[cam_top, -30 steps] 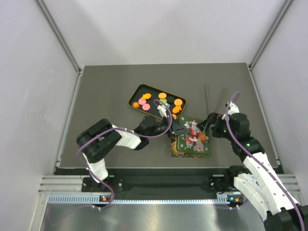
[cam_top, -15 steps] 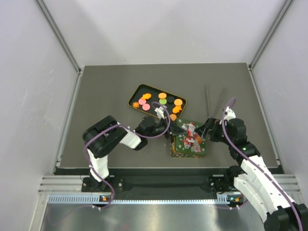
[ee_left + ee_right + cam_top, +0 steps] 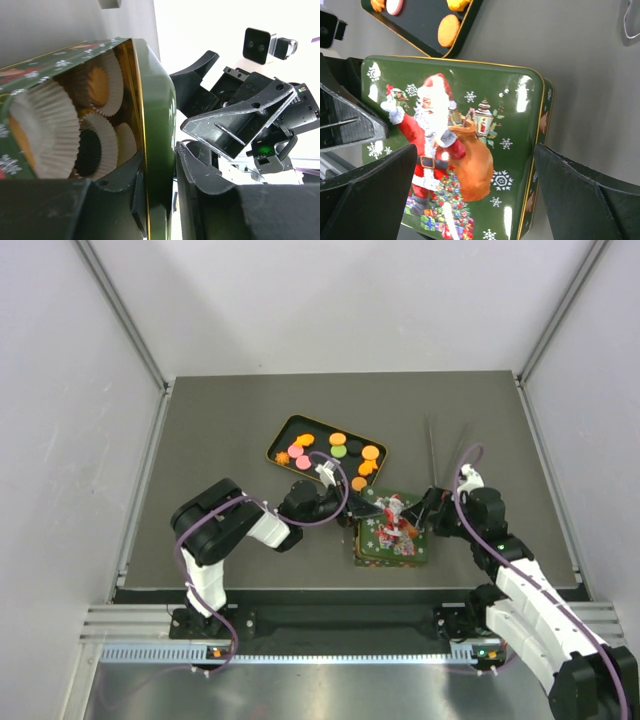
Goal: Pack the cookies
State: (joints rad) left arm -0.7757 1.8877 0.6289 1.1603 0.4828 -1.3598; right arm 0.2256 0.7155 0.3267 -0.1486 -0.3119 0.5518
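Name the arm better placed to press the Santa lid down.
Probably right: the right gripper, open, straddles the green Santa-printed tin lid from above, while the left gripper sits around the green tin's edge.

No word, number or brand can be read in any view; the green tin lid point(image 3: 515, 100) carries only a picture of Santa with a sack and a lantern among snowflakes. The side wall of the tin point(image 3: 156, 125) under the lid shows snowflake marks without lettering; the black tray point(image 3: 422, 32) beside the lid bears no legible mark.
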